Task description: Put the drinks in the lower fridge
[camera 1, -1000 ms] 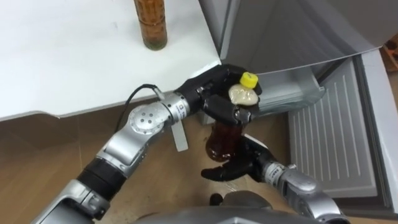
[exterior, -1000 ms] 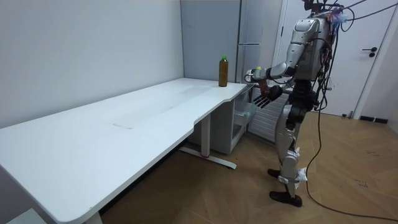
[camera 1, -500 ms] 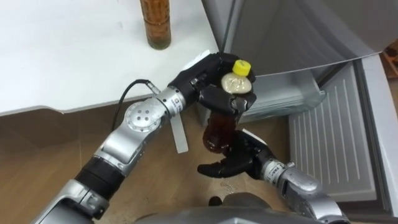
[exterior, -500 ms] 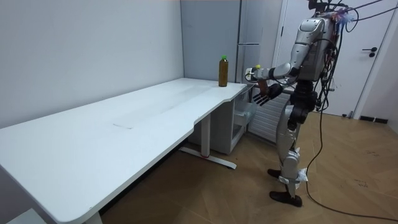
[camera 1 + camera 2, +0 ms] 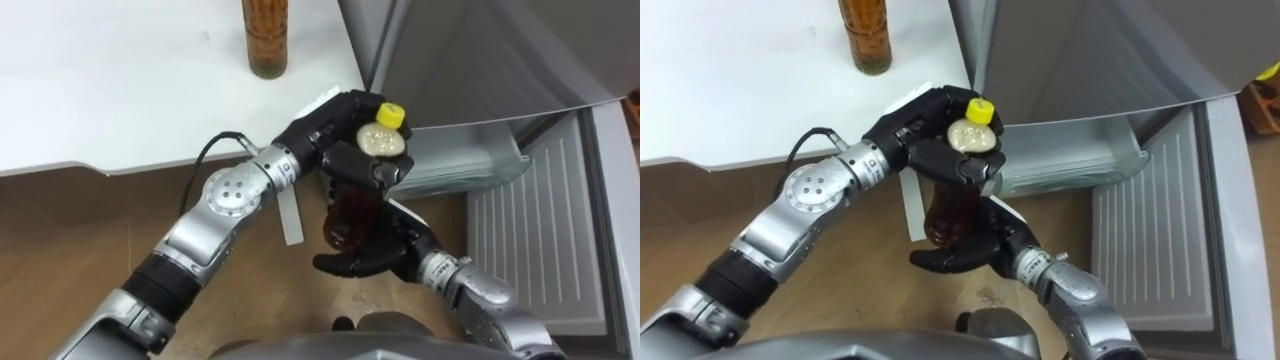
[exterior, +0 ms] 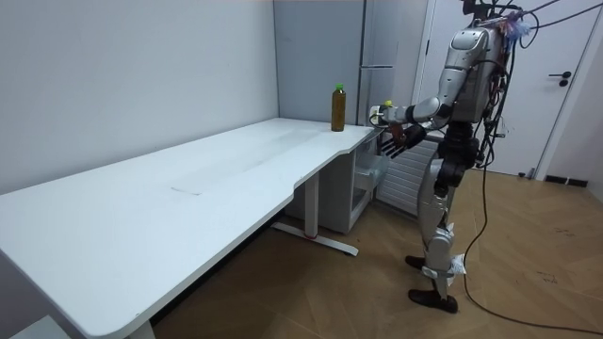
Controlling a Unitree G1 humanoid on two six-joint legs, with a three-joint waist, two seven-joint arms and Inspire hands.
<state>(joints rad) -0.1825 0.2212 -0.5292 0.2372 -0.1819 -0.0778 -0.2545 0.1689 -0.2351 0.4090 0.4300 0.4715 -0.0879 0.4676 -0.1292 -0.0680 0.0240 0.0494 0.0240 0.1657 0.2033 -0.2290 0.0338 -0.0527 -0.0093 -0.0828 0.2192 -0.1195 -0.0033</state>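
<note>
Left eye view: carrying step. Grips the yellow-capped bottle (image 5: 350, 205) by the neck with left hand (image 5: 335, 140), fingers curled, just beside the open lower fridge (image 5: 520, 240); cups right hand (image 5: 370, 258) loosely underneath. Next, calls for handing it over to the right hand.

The white table (image 5: 110, 90) bears one amber drink bottle (image 5: 266, 38), upright near its corner.

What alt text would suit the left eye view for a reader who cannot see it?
The left hand grips a brown bottle by its yellow-capped neck, with the right hand open under its base, beside the open lower fridge. A second bottle stands on the white table beyond.
</note>
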